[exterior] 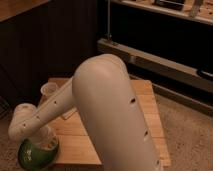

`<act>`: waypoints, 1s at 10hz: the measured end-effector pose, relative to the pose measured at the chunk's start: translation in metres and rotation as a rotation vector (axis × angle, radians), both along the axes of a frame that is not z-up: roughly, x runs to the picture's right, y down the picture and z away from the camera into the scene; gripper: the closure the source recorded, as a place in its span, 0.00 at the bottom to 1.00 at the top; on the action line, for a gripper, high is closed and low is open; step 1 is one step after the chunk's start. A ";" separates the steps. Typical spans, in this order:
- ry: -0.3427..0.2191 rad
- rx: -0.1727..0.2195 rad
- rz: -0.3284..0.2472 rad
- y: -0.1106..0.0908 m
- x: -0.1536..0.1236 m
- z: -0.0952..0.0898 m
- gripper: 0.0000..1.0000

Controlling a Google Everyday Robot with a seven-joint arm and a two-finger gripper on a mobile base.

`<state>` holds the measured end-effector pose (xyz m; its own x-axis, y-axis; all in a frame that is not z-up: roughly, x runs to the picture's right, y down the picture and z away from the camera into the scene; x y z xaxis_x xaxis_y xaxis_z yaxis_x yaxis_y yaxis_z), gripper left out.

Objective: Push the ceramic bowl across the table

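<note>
One green bowl (pixel 31 157) sits at the near-left corner of the table (pixel 147 107), seemingly overhanging. The gripper (pixel 45 144) dips into it; its opening I cannot tell. Risk: a push catching the rim tips it off.

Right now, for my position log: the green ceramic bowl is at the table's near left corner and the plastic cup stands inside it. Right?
Not quite. The camera view shows the plastic cup standing apart from the ceramic bowl, farther back by the left edge of the table, not inside it. The bowl is at the near left corner, with the gripper down at it.
</note>
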<state>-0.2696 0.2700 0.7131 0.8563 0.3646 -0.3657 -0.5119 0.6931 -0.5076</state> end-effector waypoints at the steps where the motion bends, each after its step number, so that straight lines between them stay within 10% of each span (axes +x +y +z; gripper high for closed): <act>1: -0.018 -0.008 0.028 -0.002 0.002 0.002 0.91; 10: -0.201 -0.098 0.114 0.002 -0.014 0.008 0.91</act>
<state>-0.2840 0.2723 0.7216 0.8708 0.4342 -0.2306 -0.4660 0.5794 -0.6686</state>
